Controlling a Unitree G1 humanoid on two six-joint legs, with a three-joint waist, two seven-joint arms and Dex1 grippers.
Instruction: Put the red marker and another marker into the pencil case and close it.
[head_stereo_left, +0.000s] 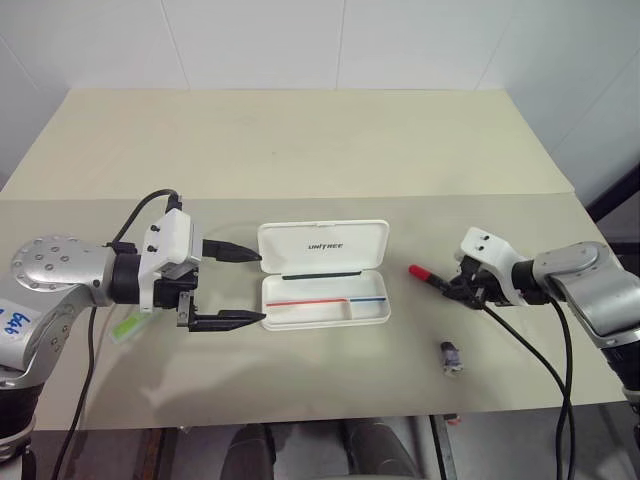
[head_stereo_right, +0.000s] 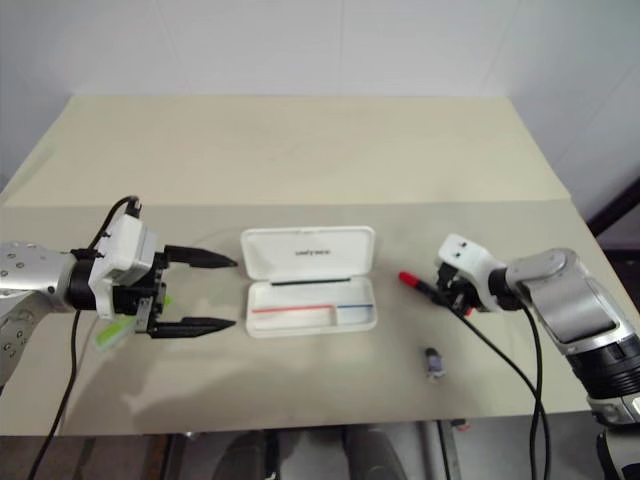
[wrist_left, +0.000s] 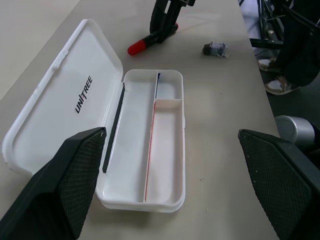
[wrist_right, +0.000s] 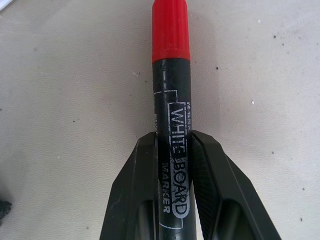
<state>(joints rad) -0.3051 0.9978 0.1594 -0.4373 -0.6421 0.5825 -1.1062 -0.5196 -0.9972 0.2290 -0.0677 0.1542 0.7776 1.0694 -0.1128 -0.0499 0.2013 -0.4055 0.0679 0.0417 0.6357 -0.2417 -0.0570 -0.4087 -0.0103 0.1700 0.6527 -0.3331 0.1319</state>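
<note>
My right fingers pinch the red marker at the pencil case's three o'clock; left fingers gape empty at nine.

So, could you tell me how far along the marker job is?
Done: the pencil case lies open, nothing in it. In hand: the right gripper is shut on the red marker. Left: case both markers; the green marker lies under the open left gripper.

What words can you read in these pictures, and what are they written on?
"UNITREE": on the open lid of the pencil case.
"WHITE BOARD MARKER": on the black barrel of the red marker, between the right gripper fingers.
Handwritten blue marks on the left arm's label: not readable.
</note>
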